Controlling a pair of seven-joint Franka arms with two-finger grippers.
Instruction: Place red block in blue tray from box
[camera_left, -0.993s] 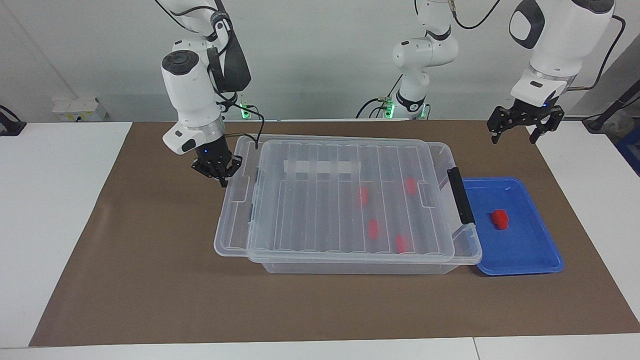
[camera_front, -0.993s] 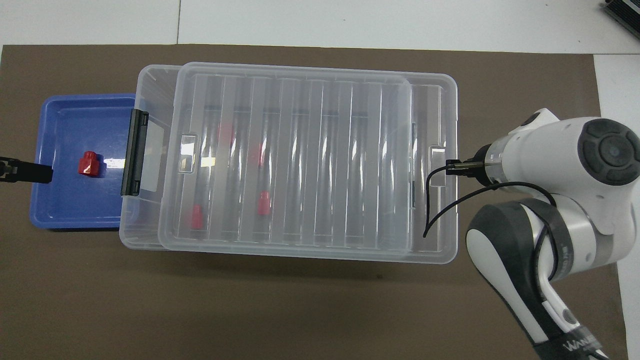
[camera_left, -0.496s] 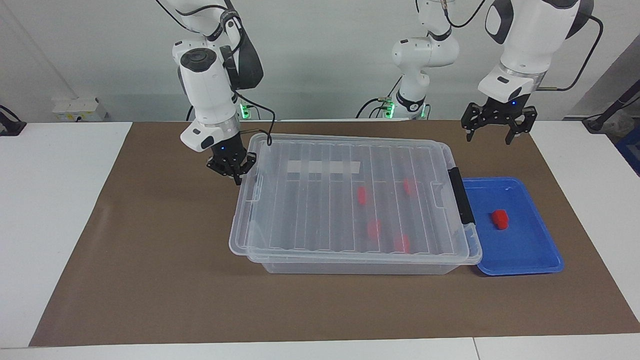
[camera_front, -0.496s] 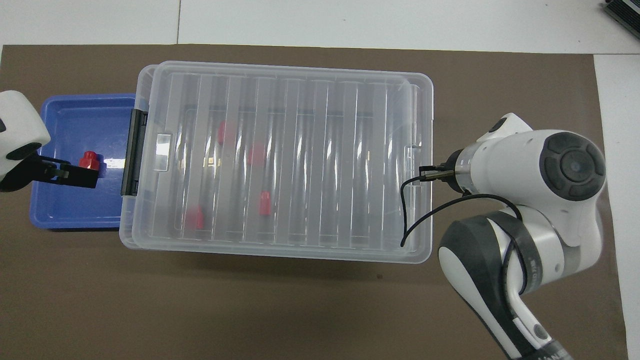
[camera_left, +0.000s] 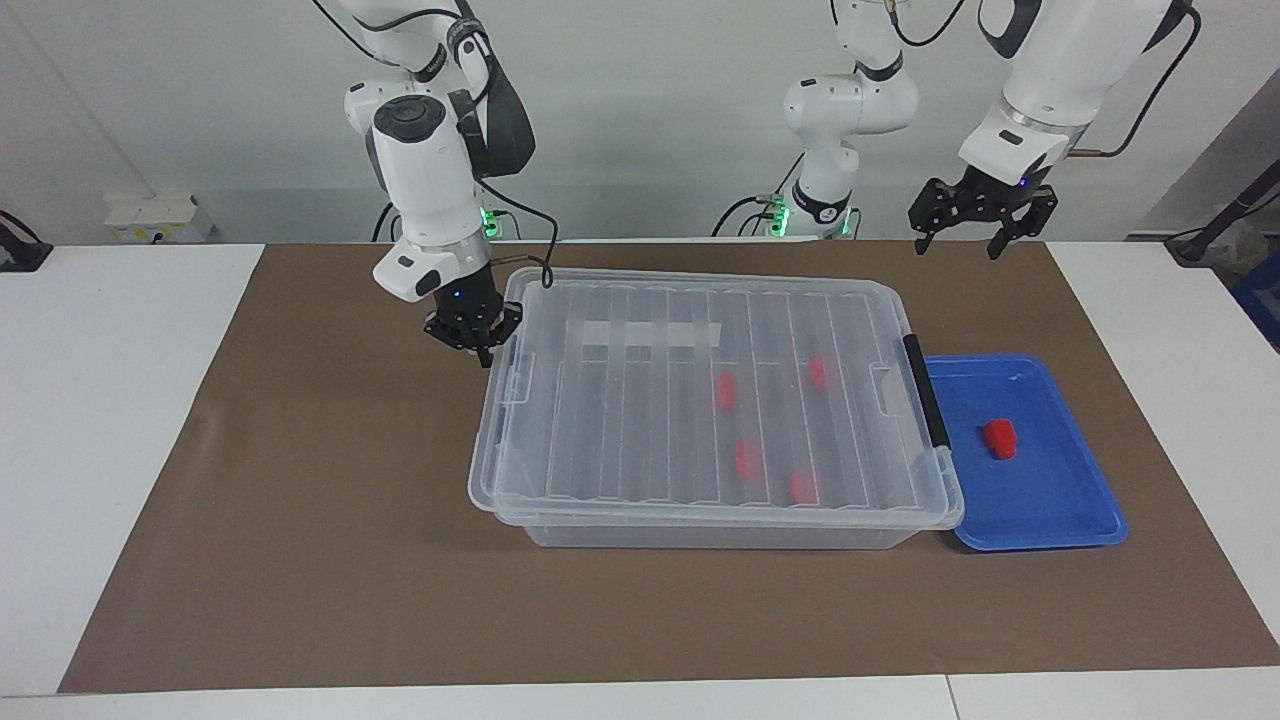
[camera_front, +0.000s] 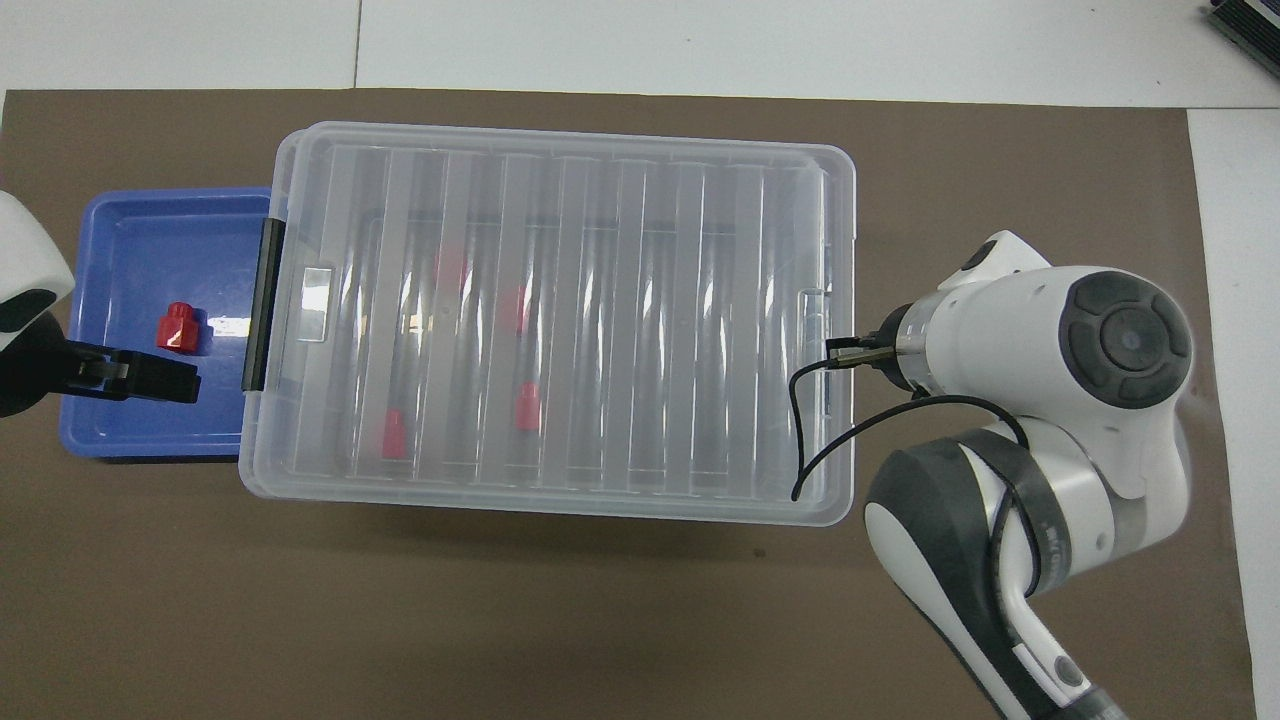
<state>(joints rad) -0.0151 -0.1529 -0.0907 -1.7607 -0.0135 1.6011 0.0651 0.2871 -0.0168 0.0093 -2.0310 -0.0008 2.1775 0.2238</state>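
Clear box (camera_left: 700, 520) mid-mat, ribbed lid (camera_left: 640, 400) on and squared with the rim; black latch clip (camera_left: 925, 400) at the left arm's end. Blue tray (camera_left: 1060, 510) just beside that end, touching or nearly so. Wide bare brown mat (camera_left: 300, 560) on the side farther from robots and toward the right arm's end.

Count: five red blocks; one red block (camera_left: 998, 438) in the tray, four under the lid (camera_left: 727, 392) (camera_left: 818, 372) (camera_left: 745, 458) (camera_left: 802, 487). One tray, one box, two arms.

Right gripper (camera_left: 482, 352) fingertips together, holding nothing, at the lid's end edge; contact unclear. Left gripper (camera_left: 968, 238) spread wide, empty, raised.

Overhead view: right gripper fingertips poke out from the wrist; only a dark part of left gripper (camera_front: 150, 376) over tray. Facing view shows both.
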